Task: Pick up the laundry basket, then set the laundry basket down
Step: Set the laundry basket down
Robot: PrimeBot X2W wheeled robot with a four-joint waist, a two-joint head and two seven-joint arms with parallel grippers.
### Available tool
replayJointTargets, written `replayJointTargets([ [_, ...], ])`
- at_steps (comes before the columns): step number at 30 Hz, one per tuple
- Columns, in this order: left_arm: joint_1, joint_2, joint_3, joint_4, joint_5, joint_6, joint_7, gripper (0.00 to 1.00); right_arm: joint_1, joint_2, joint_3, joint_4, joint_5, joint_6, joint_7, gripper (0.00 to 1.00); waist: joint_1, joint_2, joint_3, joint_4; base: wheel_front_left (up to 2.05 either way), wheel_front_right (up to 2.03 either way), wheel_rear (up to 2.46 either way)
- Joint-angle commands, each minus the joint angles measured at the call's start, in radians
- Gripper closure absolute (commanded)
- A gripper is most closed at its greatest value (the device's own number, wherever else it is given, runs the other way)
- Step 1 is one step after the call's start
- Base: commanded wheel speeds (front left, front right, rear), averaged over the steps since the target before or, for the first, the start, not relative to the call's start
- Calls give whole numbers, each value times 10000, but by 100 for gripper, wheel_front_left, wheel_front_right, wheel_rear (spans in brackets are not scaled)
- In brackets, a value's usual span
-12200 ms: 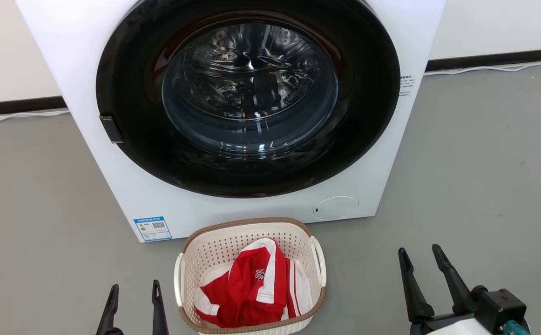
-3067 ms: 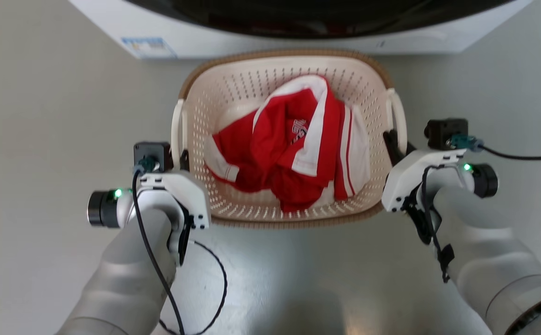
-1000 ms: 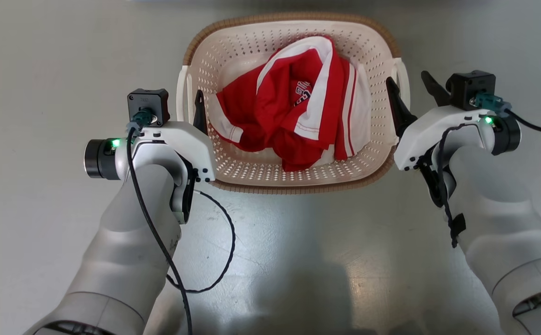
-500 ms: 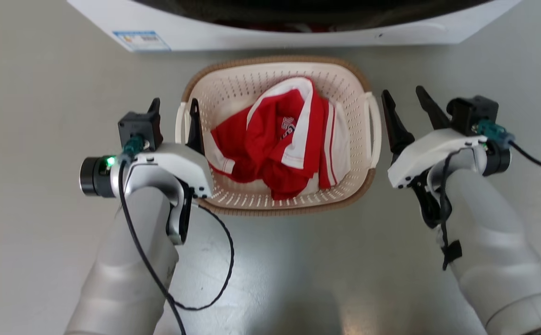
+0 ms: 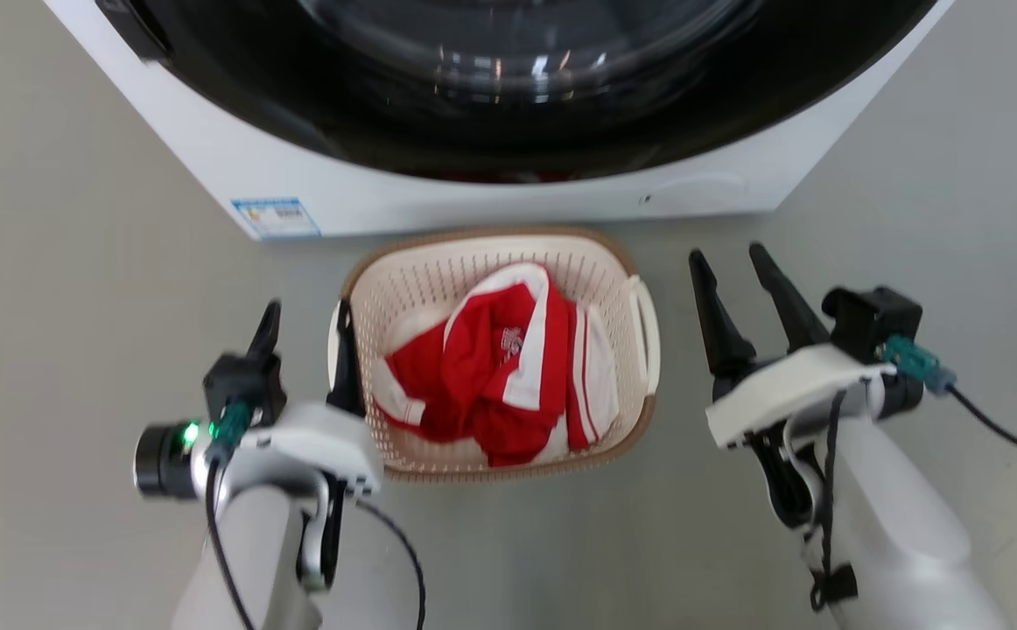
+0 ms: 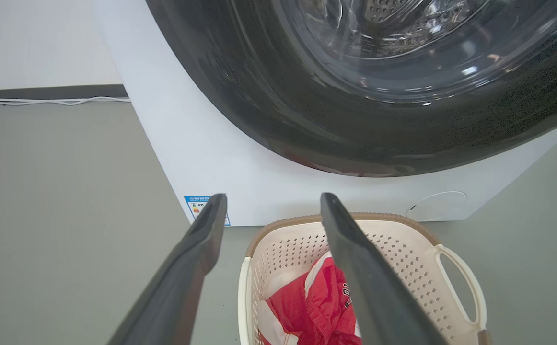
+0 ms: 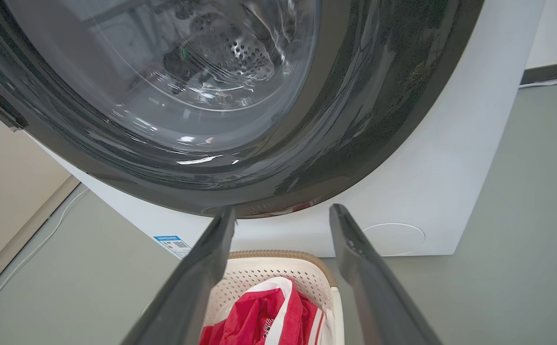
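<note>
Item: laundry basket (image 5: 438,282) (image 6: 278,254) (image 7: 278,253), cream perforated plastic with a brown woven-look rim.
Location: upright on the grey floor (image 5: 80,332), just in front of the washing machine (image 5: 473,197), below its door and between the two grippers.
Contents: one crumpled red and white garment (image 5: 482,367) lying on the basket bottom, with some lettering too small to read.
Handles: white loop on each short side; right handle (image 5: 647,332) free and untouched; left handle (image 6: 243,297) seen from the left wrist below the gap between that gripper's fingers.
Left gripper (image 5: 309,308) (image 6: 273,199): jaws spread wide, nothing held. The inner finger (image 5: 345,359) crosses the basket's left edge in the head view and the outer one is over the floor; contact with the rim cannot be made out.
Right gripper (image 5: 727,254) (image 7: 283,210): jaws apart and empty, over bare floor to the right of the basket, clear of the right handle, tips pointing toward the washer.
Washing machine: white cabinet, large round dark door (image 5: 517,96) closed, metal drum visible through the glass.
Marking: blue-and-white sticker (image 5: 277,217) at the cabinet's lower left corner.
</note>
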Motion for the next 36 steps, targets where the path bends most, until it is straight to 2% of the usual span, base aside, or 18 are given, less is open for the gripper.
replayJointTargets([
  [1, 438, 192, 393, -444, 97, -25, -63, 0, 448, 164, 79, -414, -138, 63, -95, 0, 0, 0, -644, -158, 0, 0, 0],
  [17, 4171, 174, 883, -3374, 656, 146, -63, 0, 3842, 164, -806, -2685, -803, 63, -95, 0, 0, 0, -3278, -294, 0, 0, 0],
  [27, 5673, 171, 962, -4507, 714, 251, -63, 0, 5229, 164, -916, -3782, -938, 63, -95, 0, 0, 0, -4187, -501, 0, 0, 0],
  [36, 6354, 170, 954, -5259, 722, 304, -63, 0, 5937, 164, -1250, -4233, -1086, 63, -95, 0, 0, 0, -4457, -610, 0, 0, 0],
])
